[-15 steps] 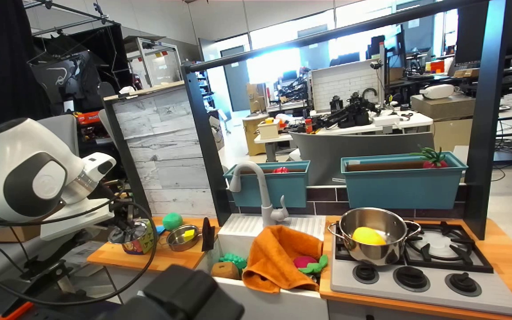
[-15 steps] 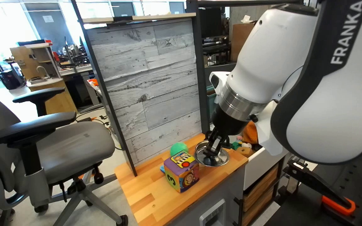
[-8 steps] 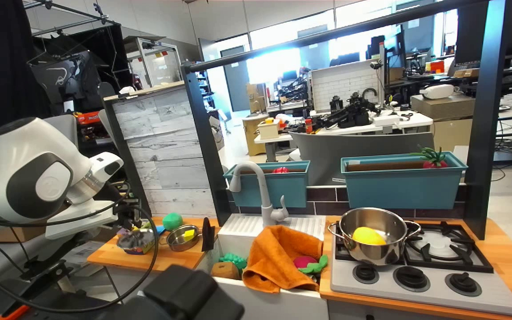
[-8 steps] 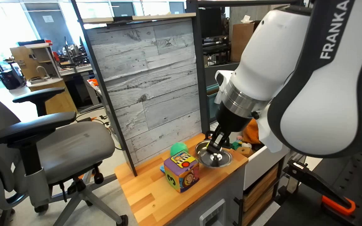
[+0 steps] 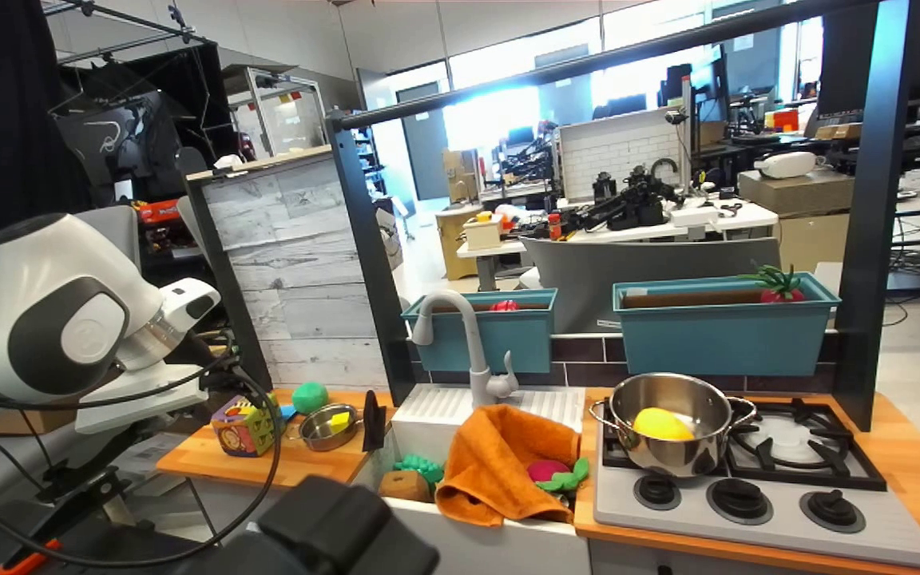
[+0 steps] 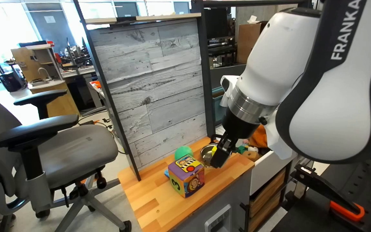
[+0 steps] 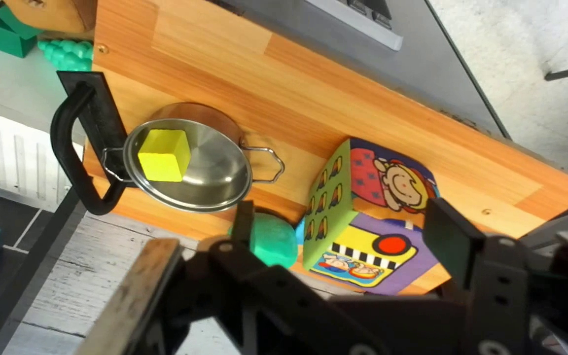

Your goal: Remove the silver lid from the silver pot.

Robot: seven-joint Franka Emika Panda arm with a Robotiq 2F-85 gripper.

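Note:
The silver pot (image 5: 672,423) stands uncovered on the stove, with a yellow object (image 5: 662,424) inside it. No silver lid shows in any view at this moment; it is out of view or hidden. My gripper (image 7: 348,229) is open in the wrist view, its two black fingers (image 7: 454,239) wide apart with nothing held between them. Beyond the gap, lower down, lies a colourful toy cube (image 7: 370,217). In an exterior view the gripper (image 6: 220,158) hangs over the wooden counter, right of the cube; the stove is far off to the other side of the sink.
A small metal pan (image 7: 215,158) with a yellow block (image 7: 164,155) sits on the counter (image 6: 159,206), beside a black-handled tool (image 7: 87,143). A green ball (image 6: 183,151) lies behind the cube. An orange towel (image 5: 500,463) drapes over the sink.
A second ago the lid was in my gripper. The jaws have opened, the lid dropped below the fingers half a second ago, and it has since left view. The arm shifted slightly.

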